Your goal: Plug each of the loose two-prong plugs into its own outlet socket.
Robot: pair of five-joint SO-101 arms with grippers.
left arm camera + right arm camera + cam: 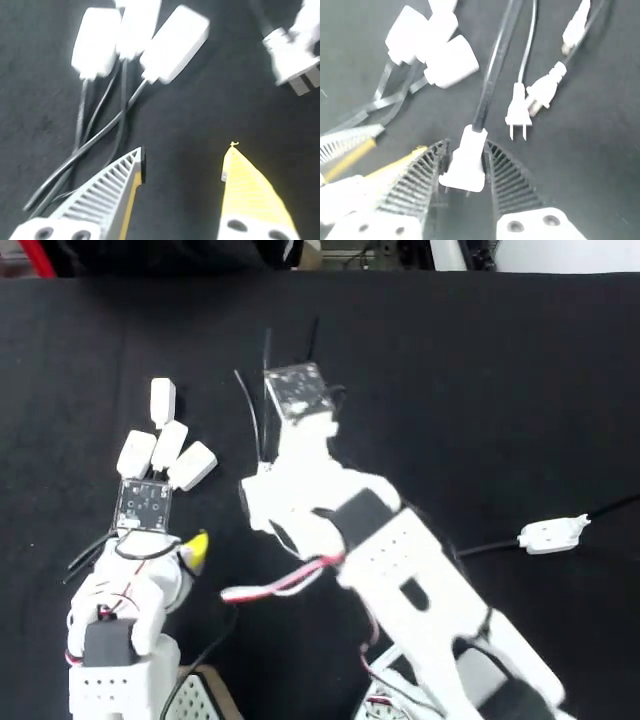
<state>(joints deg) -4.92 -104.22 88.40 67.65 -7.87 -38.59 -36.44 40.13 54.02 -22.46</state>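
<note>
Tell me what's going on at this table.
The right gripper is closed on a white two-prong plug, held between its fingers. The left gripper hangs open just short of the cluster of white outlet sockets. More loose plugs lie on the black table.

The table [480,370] has a black matt cloth. The held plug [465,167] is smooth white plastic, slightly glossy; the fingers [512,175] of the right gripper [466,147] around it are ribbed black plastic. Near this plug, a loose plug [518,116] shows thin metal prongs.
</note>
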